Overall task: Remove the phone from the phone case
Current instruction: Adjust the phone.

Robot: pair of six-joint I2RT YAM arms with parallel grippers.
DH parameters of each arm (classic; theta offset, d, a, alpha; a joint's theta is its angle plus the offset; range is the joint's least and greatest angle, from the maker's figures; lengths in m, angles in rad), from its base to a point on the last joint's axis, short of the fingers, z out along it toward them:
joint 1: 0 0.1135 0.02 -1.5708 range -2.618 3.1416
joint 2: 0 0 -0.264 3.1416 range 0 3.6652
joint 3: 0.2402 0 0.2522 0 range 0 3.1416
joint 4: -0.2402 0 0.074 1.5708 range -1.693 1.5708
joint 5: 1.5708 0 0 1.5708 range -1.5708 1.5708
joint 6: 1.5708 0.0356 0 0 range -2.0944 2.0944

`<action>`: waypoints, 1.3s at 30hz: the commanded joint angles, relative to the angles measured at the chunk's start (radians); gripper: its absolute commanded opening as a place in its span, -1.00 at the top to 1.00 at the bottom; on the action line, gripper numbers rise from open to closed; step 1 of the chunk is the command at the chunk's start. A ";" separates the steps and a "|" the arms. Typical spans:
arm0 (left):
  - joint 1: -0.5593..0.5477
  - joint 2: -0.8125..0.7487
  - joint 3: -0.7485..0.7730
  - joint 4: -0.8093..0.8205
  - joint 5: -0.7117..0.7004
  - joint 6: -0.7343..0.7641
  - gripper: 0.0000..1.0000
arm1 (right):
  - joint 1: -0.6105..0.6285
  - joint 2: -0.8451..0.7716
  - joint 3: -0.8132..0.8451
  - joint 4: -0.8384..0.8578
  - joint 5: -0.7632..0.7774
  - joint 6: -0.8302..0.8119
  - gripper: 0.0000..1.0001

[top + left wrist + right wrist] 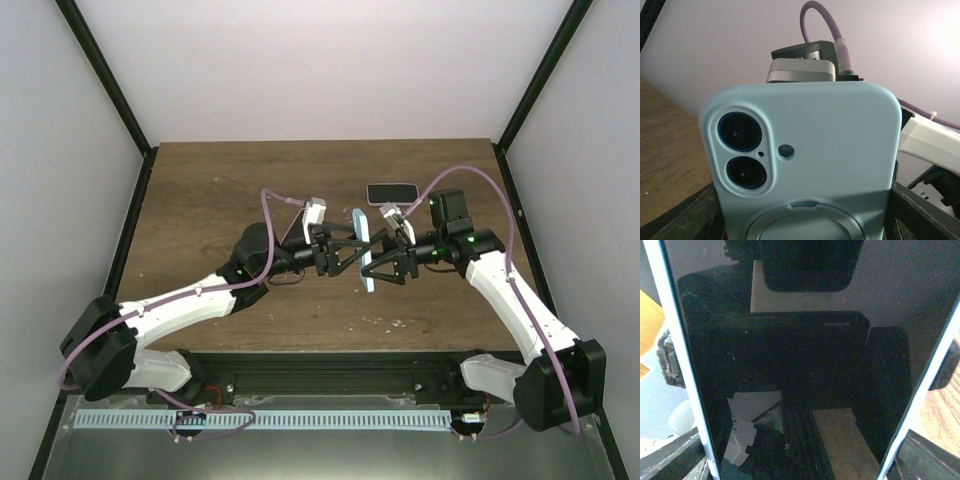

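Note:
The phone, in its light blue phone case (363, 250), is held on edge above the middle of the table, between the two arms. My left gripper (353, 254) is shut on the case from the back. In the left wrist view the case back (840, 150), with two camera lenses and a ring, fills the gap between my fingers (682, 220). My right gripper (380, 255) faces the phone's black screen (800, 340). It is open, with its fingers (935, 460) just outside the case's pale rim (685, 355).
A second dark phone-like slab with a light rim (391, 192) lies flat on the wooden table (220, 190) behind the right gripper. Purple cables loop over both wrists. Black frame posts stand at the table's back corners.

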 commanded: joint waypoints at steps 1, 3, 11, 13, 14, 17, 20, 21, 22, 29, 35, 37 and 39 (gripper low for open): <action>0.000 0.009 0.011 0.069 -0.003 -0.002 -0.09 | 0.011 -0.031 -0.002 0.081 0.004 0.033 -0.61; 0.003 0.014 0.022 0.032 -0.005 0.001 -0.31 | 0.011 -0.043 -0.011 0.099 0.046 0.047 -0.54; 0.001 -0.074 0.038 -0.255 -0.173 0.073 -0.87 | 0.012 -0.076 -0.020 0.129 0.336 0.067 -0.37; -0.005 -0.101 0.041 -0.312 -0.227 0.096 -0.91 | 0.011 -0.082 -0.021 0.135 0.415 0.063 -0.37; -0.009 -0.107 0.056 -0.368 -0.256 0.107 -0.92 | 0.011 -0.085 -0.018 0.137 0.448 0.062 -0.37; -0.023 -0.085 0.119 -0.487 -0.340 0.127 -0.89 | 0.012 -0.093 -0.009 0.138 0.528 0.059 -0.37; -0.041 -0.037 0.187 -0.555 -0.391 0.128 -0.73 | 0.011 -0.093 0.003 0.127 0.634 0.056 -0.35; -0.047 -0.017 0.209 -0.568 -0.402 0.125 -0.68 | 0.011 -0.090 0.010 0.120 0.665 0.054 -0.35; -0.052 0.004 0.231 -0.587 -0.414 0.119 -0.63 | 0.012 -0.084 0.018 0.116 0.695 0.054 -0.34; -0.065 0.118 0.370 -0.681 -0.477 0.067 -0.33 | 0.016 -0.078 0.041 0.095 0.794 0.051 -0.33; -0.065 0.190 0.441 -0.690 -0.480 0.033 -0.11 | 0.018 -0.074 0.036 0.097 0.809 0.062 -0.33; -0.066 0.213 0.454 -0.680 -0.472 0.026 -0.03 | 0.018 -0.074 0.033 0.104 0.812 0.069 -0.33; -0.067 0.234 0.463 -0.670 -0.455 0.023 0.09 | 0.018 -0.073 0.032 0.106 0.817 0.077 -0.33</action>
